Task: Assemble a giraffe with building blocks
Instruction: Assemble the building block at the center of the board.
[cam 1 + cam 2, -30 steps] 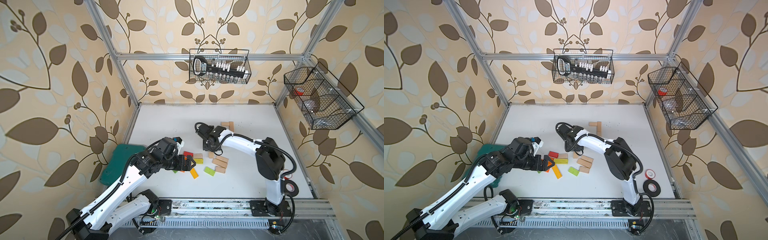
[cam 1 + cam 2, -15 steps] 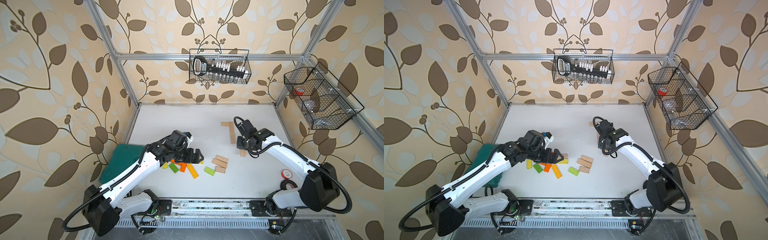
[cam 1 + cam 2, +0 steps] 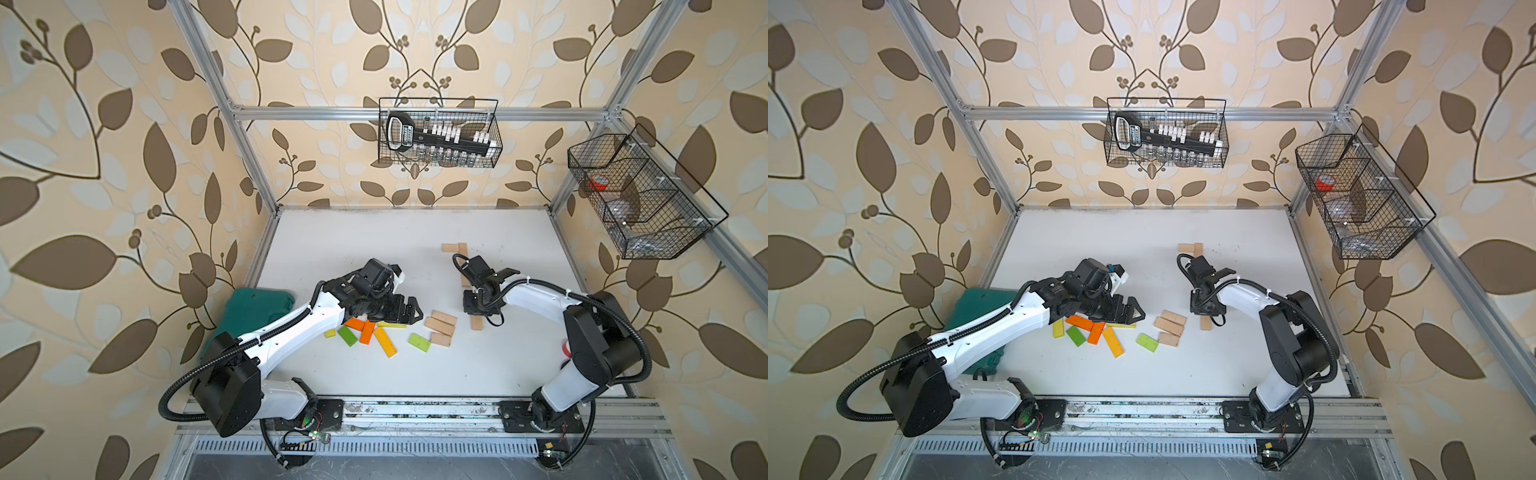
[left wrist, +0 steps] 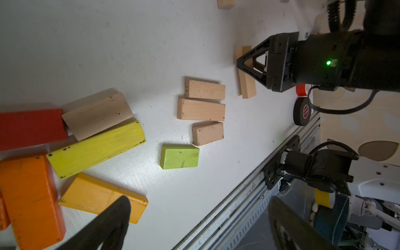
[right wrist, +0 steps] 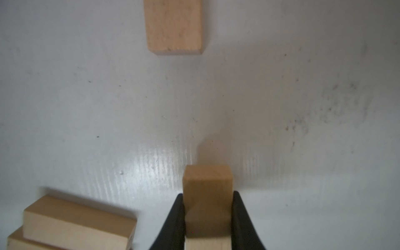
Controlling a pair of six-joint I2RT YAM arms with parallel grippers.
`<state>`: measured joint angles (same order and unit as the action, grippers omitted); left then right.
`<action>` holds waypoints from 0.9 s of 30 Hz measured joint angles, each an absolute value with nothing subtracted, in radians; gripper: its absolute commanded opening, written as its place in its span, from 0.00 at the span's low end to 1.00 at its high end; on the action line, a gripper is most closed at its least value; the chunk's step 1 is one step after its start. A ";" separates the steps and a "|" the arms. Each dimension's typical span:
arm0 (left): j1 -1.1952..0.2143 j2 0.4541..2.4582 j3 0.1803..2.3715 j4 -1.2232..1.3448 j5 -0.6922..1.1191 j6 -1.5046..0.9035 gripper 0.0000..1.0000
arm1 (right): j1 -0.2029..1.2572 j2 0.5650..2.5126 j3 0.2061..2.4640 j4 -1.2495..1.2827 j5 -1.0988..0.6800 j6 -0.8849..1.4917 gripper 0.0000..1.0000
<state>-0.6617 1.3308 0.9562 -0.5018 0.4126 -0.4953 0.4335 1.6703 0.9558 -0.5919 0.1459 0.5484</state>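
The building blocks lie on the white table. A coloured heap of orange (image 3: 357,322), green (image 3: 347,336) and yellow-orange (image 3: 385,341) planks sits under my left arm, and the left wrist view adds a red (image 4: 30,128) and a yellow plank (image 4: 95,149). My left gripper (image 3: 409,309) (image 4: 200,207) hangs open beside this heap, holding nothing. Three plain planks (image 3: 440,329) and a light green one (image 3: 419,343) lie between the arms. My right gripper (image 3: 478,309) (image 5: 207,197) is shut on a plain plank (image 5: 207,179) (image 3: 477,323), low at the table. More plain planks (image 3: 455,248) lie behind it.
A dark green case (image 3: 249,311) lies at the table's left edge under my left arm. A black tape roll (image 4: 302,111) and a red one (image 3: 566,347) sit by the right arm's base. Wire baskets hang on the back wall (image 3: 438,133) and the right wall (image 3: 636,195).
My right gripper swung from the table's middle to the right, then came nearer the front, next to the three plain planks. My left gripper slid right along the coloured heap, still open.
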 measured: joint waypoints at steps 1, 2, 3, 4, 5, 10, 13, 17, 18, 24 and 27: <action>-0.662 1.335 0.957 -0.498 0.413 -0.493 0.99 | 0.434 1.687 0.958 -0.587 0.146 0.546 0.22; -0.662 1.338 0.957 -0.497 0.413 -0.490 0.99 | 0.434 1.691 0.965 -0.583 0.146 0.544 0.25; -0.662 1.339 0.958 -0.496 0.413 -0.487 0.99 | 0.434 1.697 0.969 -0.573 0.144 0.541 0.29; -0.662 1.341 0.962 -0.496 0.413 -0.481 0.99 | 0.434 1.702 0.975 -0.571 0.146 0.537 0.35; -0.662 1.342 0.966 -0.496 0.413 -0.477 0.99 | 0.434 1.705 0.977 -0.567 0.145 0.532 0.40; -0.662 1.354 0.983 -0.483 0.417 -0.458 0.99 | 0.432 1.702 0.976 -0.555 0.141 0.529 0.70; -0.662 1.364 0.983 -0.474 0.422 -0.447 0.99 | 0.434 1.641 0.952 -0.557 0.134 0.535 0.72; -0.662 1.382 0.982 -0.448 0.441 -0.448 0.99 | 0.446 1.503 0.891 -0.563 0.127 0.560 0.69; -0.662 1.385 0.981 -0.433 0.447 -0.449 0.99 | 0.451 1.476 0.876 -0.565 0.125 0.570 0.68; -0.662 1.399 0.949 -0.360 0.477 -0.473 0.99 | 0.471 1.455 0.832 -0.583 0.102 0.606 0.64; -0.662 1.400 0.940 -0.345 0.487 -0.482 0.99 | 0.471 1.470 0.830 -0.588 0.100 0.614 0.61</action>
